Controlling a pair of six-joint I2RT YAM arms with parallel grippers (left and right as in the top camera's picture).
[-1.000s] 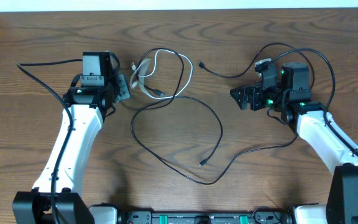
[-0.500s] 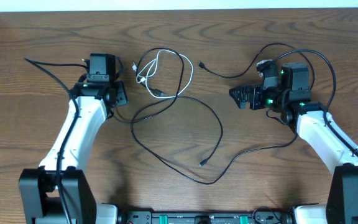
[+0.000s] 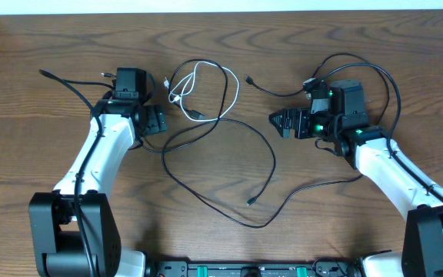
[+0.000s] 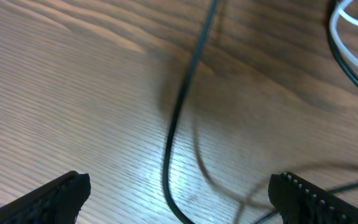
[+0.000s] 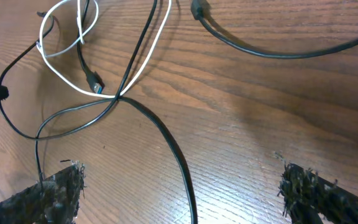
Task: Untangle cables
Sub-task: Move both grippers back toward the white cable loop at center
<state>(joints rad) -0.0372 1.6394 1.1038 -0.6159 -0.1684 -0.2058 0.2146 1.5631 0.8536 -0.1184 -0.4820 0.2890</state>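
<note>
Cables first: the black cable (image 3: 273, 158) is a long, thin, matte cord sprawled in big loose loops between my two grippers. One small plug end lies inside the biggest loop, the other sits up ahead of the right gripper (image 3: 277, 123). The white cable (image 3: 238, 86) is shorter and glossier, curled in a couple of tight loops just ahead of and to one side of the left gripper (image 3: 162, 121). The black one crosses over it in the right wrist view.

Left gripper is spread wide with nothing in it. Its fingers (image 4: 67, 193) are black with a ribbed edge. A blurry stretch of black cord hangs above the wood under the gap, not pinched. Right gripper is also wide open and empty, and its pads (image 5: 55, 193) look rough and fuzzy.

The white cable and most of the black one lie flat on the table (image 3: 21, 154), which is dark brown wood grain with a slight sheen. A pale strip (image 3: 221, 5) runs along its far edge.
</note>
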